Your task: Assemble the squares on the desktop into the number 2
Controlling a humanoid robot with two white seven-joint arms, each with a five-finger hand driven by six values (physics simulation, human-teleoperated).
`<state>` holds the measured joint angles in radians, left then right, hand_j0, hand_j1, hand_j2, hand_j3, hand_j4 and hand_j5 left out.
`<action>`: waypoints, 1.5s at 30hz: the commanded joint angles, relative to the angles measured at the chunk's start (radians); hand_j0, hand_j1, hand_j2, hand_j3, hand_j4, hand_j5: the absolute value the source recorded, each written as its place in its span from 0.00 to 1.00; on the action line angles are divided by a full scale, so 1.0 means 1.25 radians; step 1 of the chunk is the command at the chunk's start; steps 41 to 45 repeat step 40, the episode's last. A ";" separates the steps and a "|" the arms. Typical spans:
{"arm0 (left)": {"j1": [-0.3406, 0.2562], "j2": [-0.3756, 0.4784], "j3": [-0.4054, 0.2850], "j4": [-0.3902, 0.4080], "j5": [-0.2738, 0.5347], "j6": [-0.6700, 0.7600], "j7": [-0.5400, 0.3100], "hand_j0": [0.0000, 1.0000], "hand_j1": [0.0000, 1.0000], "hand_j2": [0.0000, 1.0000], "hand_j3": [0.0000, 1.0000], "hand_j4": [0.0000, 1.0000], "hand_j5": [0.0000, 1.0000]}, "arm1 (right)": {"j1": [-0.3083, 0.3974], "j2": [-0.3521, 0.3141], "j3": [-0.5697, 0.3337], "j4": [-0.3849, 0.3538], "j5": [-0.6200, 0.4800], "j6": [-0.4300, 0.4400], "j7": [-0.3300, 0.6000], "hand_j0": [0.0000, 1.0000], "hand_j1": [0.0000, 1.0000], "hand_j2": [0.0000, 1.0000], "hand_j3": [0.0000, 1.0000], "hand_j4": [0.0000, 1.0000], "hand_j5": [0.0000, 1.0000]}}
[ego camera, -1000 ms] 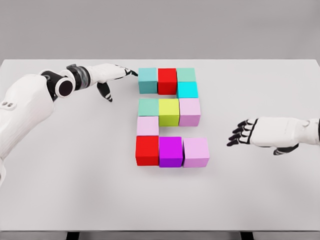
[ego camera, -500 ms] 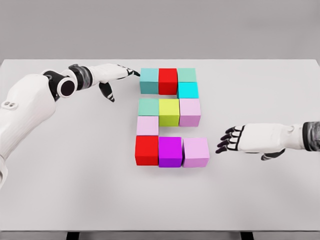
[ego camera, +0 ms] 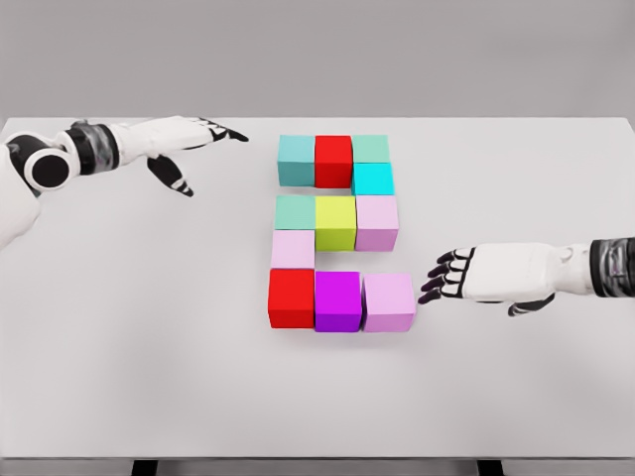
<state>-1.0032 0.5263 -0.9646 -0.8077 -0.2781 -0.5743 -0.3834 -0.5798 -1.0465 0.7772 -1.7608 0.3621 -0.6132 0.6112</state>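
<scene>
The right hand (ego camera: 496, 275) lies flat and low over the table at the right, its dark-tipped fingers (ego camera: 444, 276) loosely spread and pointing left. They hold nothing; the tips sit just beside the right face of the pink block (ego camera: 389, 301) at the near right end of the figure, and whether they touch it cannot be told. The left hand (ego camera: 174, 139) is at the far left, well apart from the blocks, fingers stretched out straight toward the right with the thumb hanging down, also holding nothing.

The blocks stand packed together in the middle of the table in the shape of a 2. The far row reads teal block (ego camera: 296, 161), red block (ego camera: 333, 161), pale green block (ego camera: 370, 150), with a cyan block (ego camera: 372, 178) just nearer under the right end. The middle row is a green block (ego camera: 295, 211), a yellow-green block (ego camera: 335, 221) and a lilac block (ego camera: 376, 221). A pale pink block (ego camera: 293, 250) joins down the left to the near row: a second red block (ego camera: 292, 298), a purple block (ego camera: 338, 300) and the pink one.

The table (ego camera: 149, 347) is plain white, and a flat grey wall (ego camera: 317, 55) stands behind it. No writing shows anywhere.
</scene>
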 commanded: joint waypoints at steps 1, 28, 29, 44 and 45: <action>0.000 0.010 0.002 0.002 0.018 -0.029 -0.001 1.00 1.00 1.00 1.00 1.00 1.00 | 0.000 0.000 0.002 0.000 -0.004 0.002 0.000 1.00 1.00 1.00 1.00 1.00 1.00; 0.004 0.008 0.000 0.003 0.018 -0.029 -0.001 1.00 1.00 1.00 1.00 1.00 1.00 | -0.058 -0.011 -0.026 0.042 0.012 0.002 0.000 1.00 1.00 1.00 1.00 1.00 1.00; 0.004 0.008 0.000 0.004 0.018 -0.029 -0.001 1.00 1.00 1.00 1.00 1.00 1.00 | -0.058 -0.011 -0.075 0.064 0.007 0.002 0.000 1.00 1.00 1.00 1.00 1.00 1.00; 0.005 0.011 0.000 0.007 0.018 -0.029 0.001 1.00 1.00 1.00 1.00 1.00 1.00 | -0.045 -0.002 -0.117 0.228 -0.530 0.002 0.000 1.00 1.00 1.00 1.00 1.00 1.00; 0.005 0.011 0.000 0.007 0.018 -0.029 0.001 1.00 1.00 1.00 1.00 1.00 1.00 | -0.045 -0.002 -0.117 0.228 -0.530 0.002 0.000 1.00 1.00 1.00 1.00 1.00 1.00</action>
